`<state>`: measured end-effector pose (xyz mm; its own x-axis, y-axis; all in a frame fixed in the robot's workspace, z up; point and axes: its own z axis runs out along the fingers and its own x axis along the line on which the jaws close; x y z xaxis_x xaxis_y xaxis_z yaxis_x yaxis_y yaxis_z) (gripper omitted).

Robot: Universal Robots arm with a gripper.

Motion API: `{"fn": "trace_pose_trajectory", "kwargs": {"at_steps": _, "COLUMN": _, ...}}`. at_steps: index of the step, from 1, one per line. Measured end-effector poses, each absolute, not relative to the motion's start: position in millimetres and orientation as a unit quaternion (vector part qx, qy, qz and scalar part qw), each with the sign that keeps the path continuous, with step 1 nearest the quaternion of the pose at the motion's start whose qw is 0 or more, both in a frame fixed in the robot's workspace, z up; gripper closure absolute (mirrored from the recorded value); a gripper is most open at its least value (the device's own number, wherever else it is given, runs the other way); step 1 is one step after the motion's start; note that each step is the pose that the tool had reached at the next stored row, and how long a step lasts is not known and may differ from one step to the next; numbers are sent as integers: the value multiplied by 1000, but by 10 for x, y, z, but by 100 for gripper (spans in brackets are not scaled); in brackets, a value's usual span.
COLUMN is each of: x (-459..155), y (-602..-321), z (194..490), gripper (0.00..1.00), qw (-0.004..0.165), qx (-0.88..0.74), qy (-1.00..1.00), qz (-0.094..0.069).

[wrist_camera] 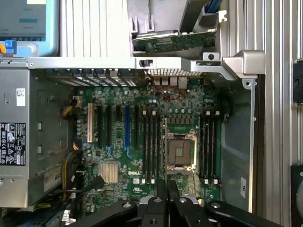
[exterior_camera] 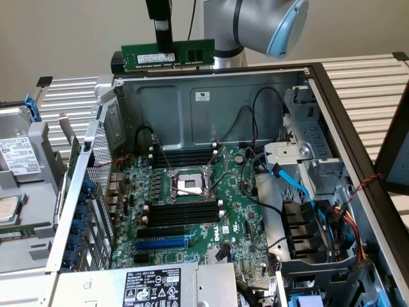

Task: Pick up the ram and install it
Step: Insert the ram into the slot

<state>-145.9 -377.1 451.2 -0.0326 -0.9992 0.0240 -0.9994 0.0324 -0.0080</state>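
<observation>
Ram [exterior_camera: 192, 54] gripped by end effector [exterior_camera: 165, 45] above open case [exterior_camera: 211, 109].

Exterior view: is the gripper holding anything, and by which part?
Yes. The gripper holds the ram by its upper long edge, near mid-length, jaws shut on it.

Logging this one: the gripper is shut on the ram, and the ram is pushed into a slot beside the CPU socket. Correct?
Not quite. The gripper is shut on the ram, but the ram is held in the air above the case, not pushed into a slot. The exterior view shows this; the slots beside the CPU socket look empty.
</observation>
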Motion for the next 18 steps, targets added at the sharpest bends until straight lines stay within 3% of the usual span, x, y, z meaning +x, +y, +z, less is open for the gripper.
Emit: {"fn": "trace_pose_trajectory", "kwargs": {"at_steps": 18, "x": -1436, "y": -3775, "z": 4193, "gripper": 88, "qw": 6, "qx": 695, "qy": -718, "qz": 11}}
